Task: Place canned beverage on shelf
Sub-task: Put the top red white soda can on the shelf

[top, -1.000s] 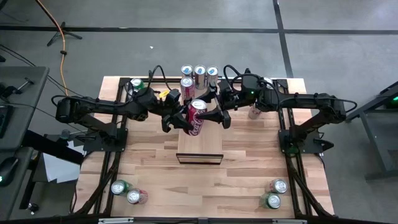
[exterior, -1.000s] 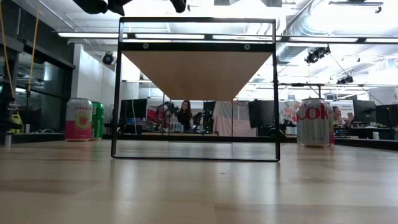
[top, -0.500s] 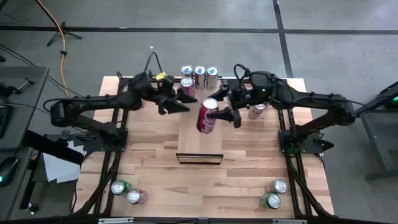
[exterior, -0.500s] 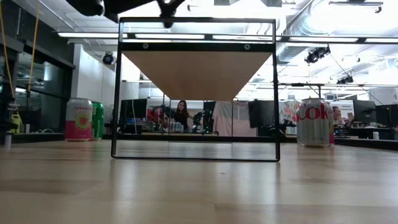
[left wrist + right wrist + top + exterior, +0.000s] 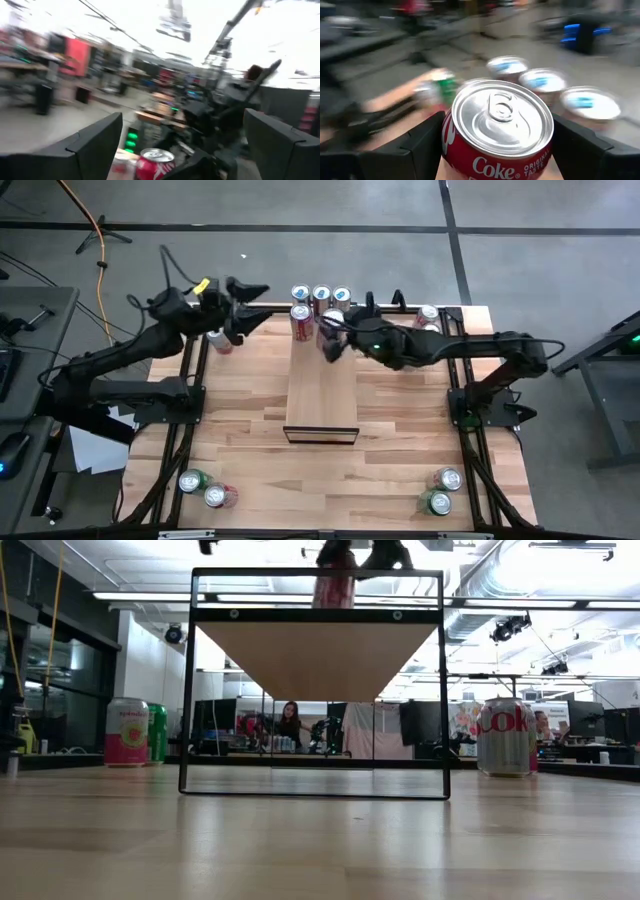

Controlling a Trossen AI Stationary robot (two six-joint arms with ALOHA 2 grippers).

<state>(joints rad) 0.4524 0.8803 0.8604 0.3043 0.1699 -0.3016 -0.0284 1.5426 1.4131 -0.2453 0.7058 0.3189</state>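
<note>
The left pincer (image 5: 243,288) hangs released and empty, jaws spread wide, well to the left of the shelf (image 5: 322,395) and above the bench's (image 5: 400,450) far-left corner.

On the shelf's far end, the red Coke can (image 5: 330,338) is grasped by the right pincer (image 5: 333,340), the fingers clamped on opposite sides of its wall; the right wrist view shows the can (image 5: 498,127) upright between the two dark fingers (image 5: 427,142), lid up.

As a judgement: the can is a stiff but thin aluminium cylinder, probably moderately heavy if full, smooth and a little slippery. It dents under a hard squeeze and tips easily, so the best hold is across the mid-wall, not near the rim, and it should be set down flat before the jaws let go.

The high view alone shows where both arms lie relative to the shelf and the row of cans (image 5: 321,298) on its far end. The low view alone shows height: the can (image 5: 334,585) sits at the shelf's top panel (image 5: 317,615), though whether its base touches I cannot tell. The right wrist view alone shows the label and the grip closely.
</note>
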